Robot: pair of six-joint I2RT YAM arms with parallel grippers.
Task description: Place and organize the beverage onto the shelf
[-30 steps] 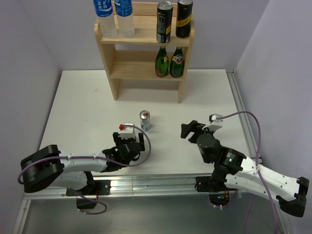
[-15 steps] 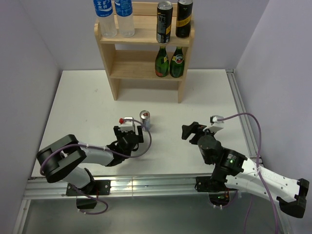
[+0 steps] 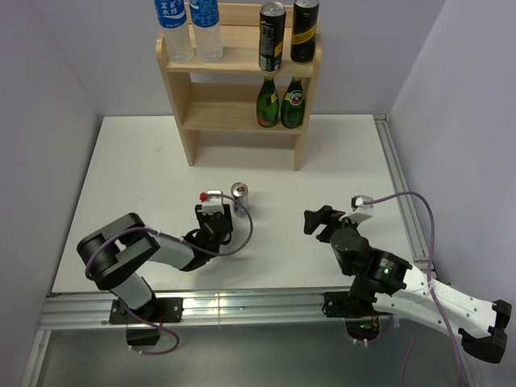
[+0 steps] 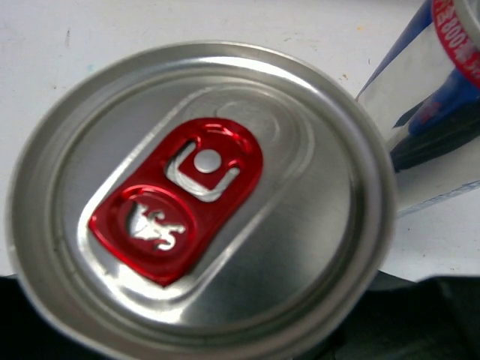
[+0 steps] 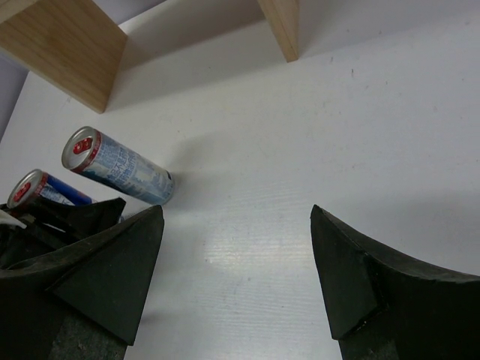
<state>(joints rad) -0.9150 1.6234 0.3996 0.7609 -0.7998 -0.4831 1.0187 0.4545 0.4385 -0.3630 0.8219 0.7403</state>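
Left end effector [image 3: 216, 211] is now reaching forward onto one silver can [image 4: 202, 202]; clamping cannot be told. Second silver can [image 3: 239, 193] is standing just right; water bottles [image 3: 176, 32] and black cans [image 3: 272, 36] are already filling the shelf [image 3: 234, 66] ahead.

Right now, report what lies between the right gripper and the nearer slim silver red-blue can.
Only bare white tabletop separates the right gripper from that slim silver can; the top view shows it.

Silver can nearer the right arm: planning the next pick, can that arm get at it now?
Probably yes: only bare table lies between the open right claw and the silver can.
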